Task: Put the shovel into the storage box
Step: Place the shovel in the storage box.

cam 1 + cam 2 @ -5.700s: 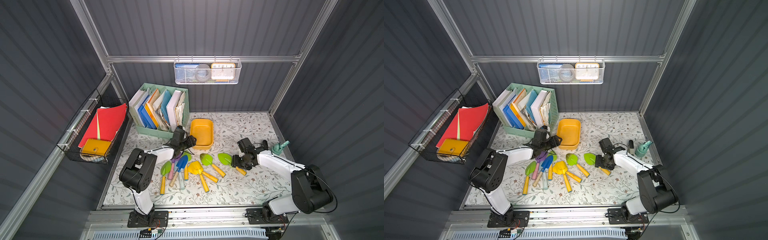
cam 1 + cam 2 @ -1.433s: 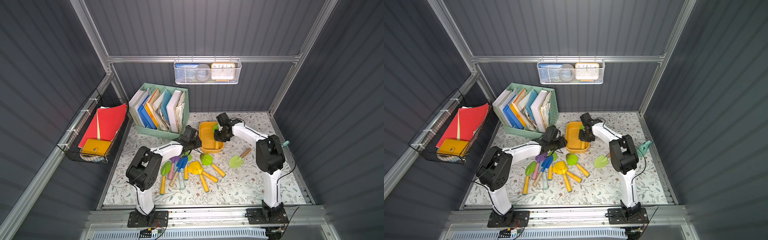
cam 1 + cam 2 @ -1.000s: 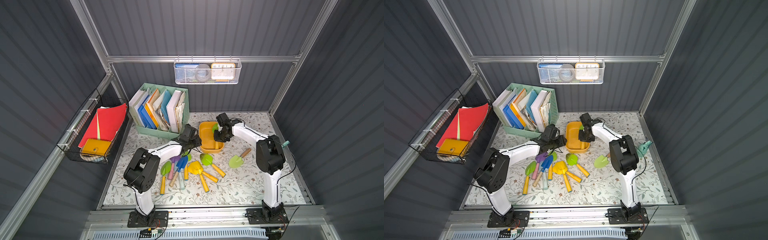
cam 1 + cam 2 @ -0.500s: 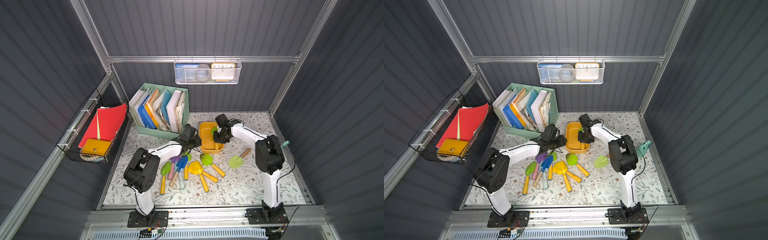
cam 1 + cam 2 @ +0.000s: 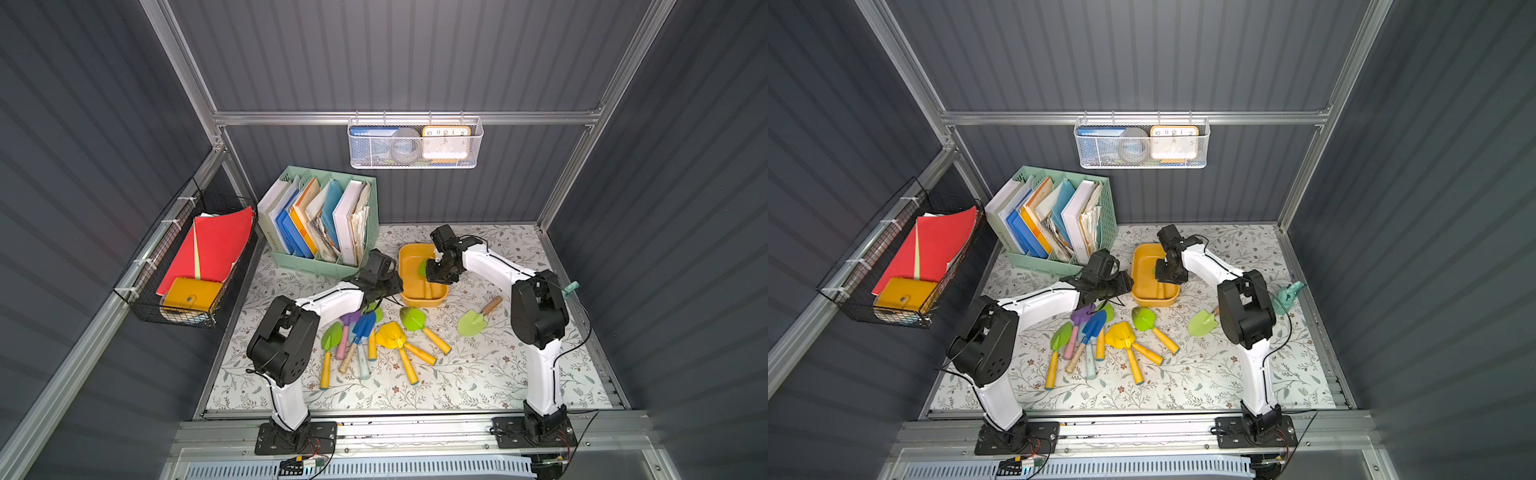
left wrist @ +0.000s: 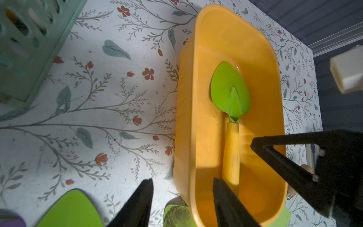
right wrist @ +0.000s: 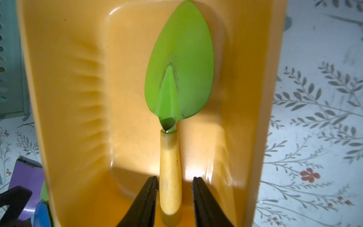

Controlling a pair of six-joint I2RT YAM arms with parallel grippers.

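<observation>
A shovel (image 7: pixel 181 74) with a green blade and yellow handle lies flat inside the yellow-orange storage box (image 7: pixel 78 98). My right gripper (image 7: pixel 175 177) hovers over the handle's end, open, with a clear gap on one side of the handle. From the left wrist the same shovel (image 6: pixel 229 94) shows in the storage box (image 6: pixel 206 49). My left gripper (image 6: pixel 182 179) is open and straddles the box's near wall, one finger outside and one inside, without pinching it. In both top views the right gripper (image 5: pixel 440 274) (image 5: pixel 1169 276) is over the box (image 5: pixel 409 253) (image 5: pixel 1144 257) and the left gripper (image 5: pixel 392 286) (image 5: pixel 1123 282) at its left corner.
Several more toy shovels (image 5: pixel 374 336) lie in a heap in front of the box, and a green one with a wooden handle (image 5: pixel 478 318) lies to its right. A mint file organiser (image 5: pixel 324 224) stands behind the left arm. Wire baskets (image 5: pixel 187 257) (image 5: pixel 415 143) hang on the walls.
The right gripper's jaws have parted from the shovel's handle, leaving the shovel lying in the box. The left gripper's jaws have narrowed a little. The left arm has hardly moved; the right has moved over the box.
</observation>
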